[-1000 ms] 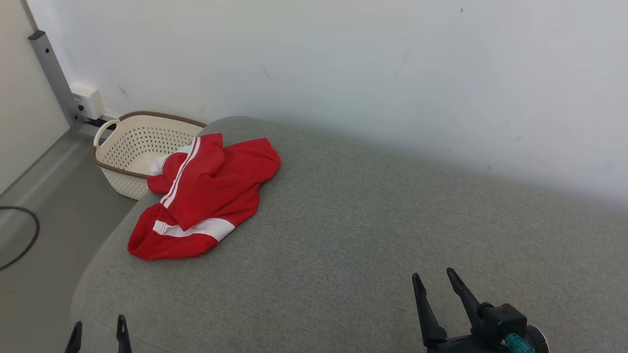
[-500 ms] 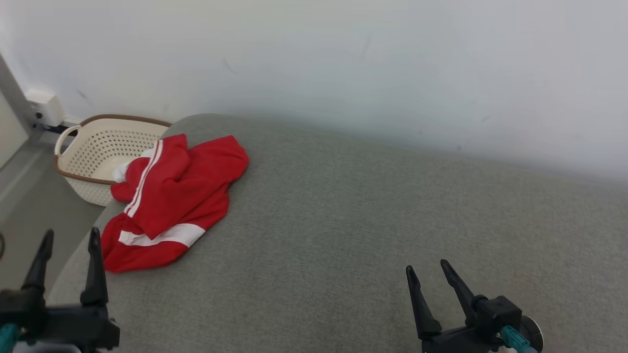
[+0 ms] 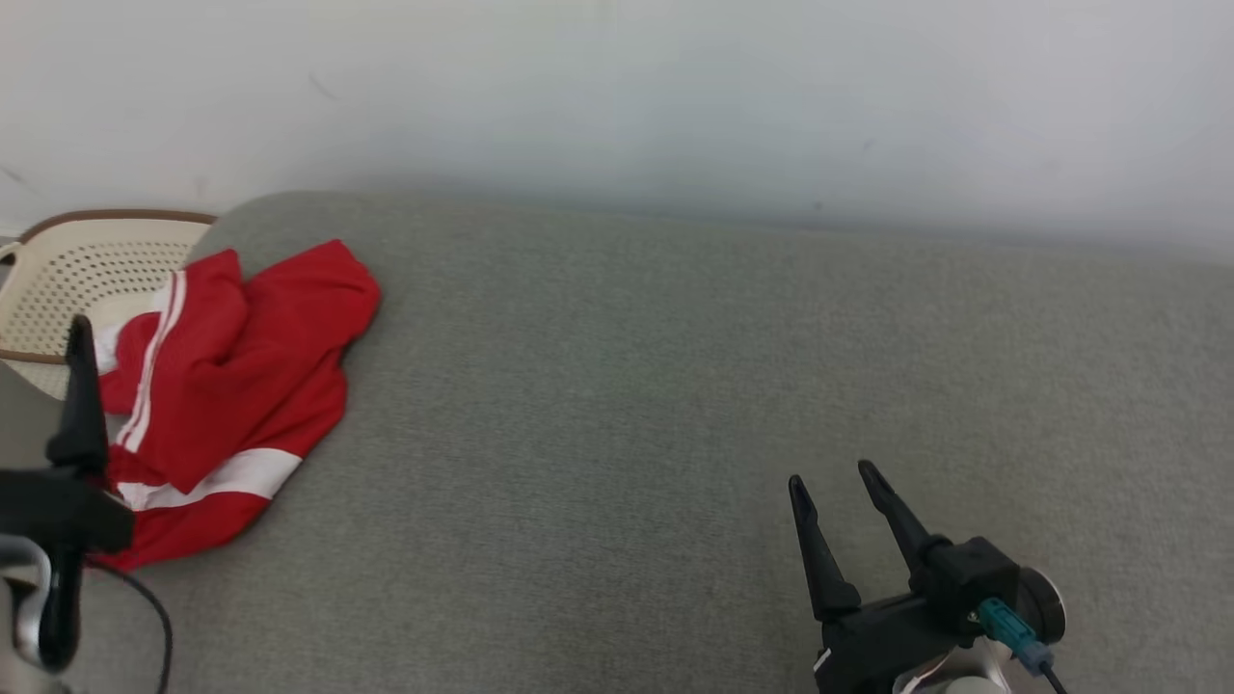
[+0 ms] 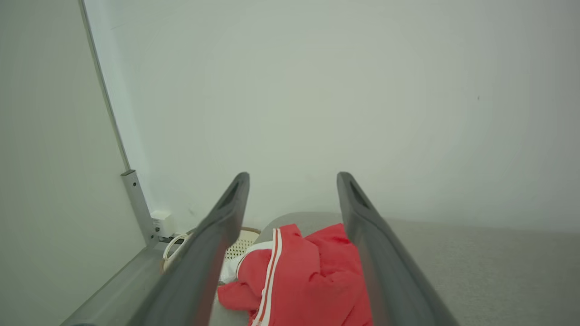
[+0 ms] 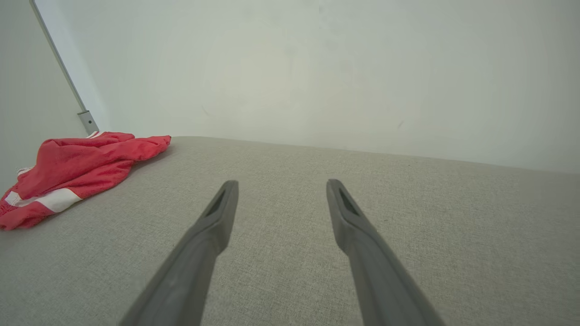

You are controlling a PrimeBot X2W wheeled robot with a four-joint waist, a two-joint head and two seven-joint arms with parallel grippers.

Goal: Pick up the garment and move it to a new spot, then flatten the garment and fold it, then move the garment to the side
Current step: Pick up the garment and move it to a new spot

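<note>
Nothing is done yet — the crumpled red garment with white stripes [image 3: 231, 386] lies unlifted at the left end of the grey fabric cushion [image 3: 675, 386]. The left gripper [image 4: 292, 177] and right gripper [image 3: 830, 472] have jaws spread wide, empty — lifting, flattening, folding and moving aside remain.

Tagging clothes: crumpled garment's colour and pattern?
Red fabric garment with white stripes; clearest in head view.

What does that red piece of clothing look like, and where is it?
The red garment looks like soft, thin cloth, with two narrow white stripes running along one part and a broad white band near its lower edge. It is unfolded, crumpled and bunched up. It lies loose at the left end of the gray padded surface, close to the cream basket that stands just beyond that end.
</note>
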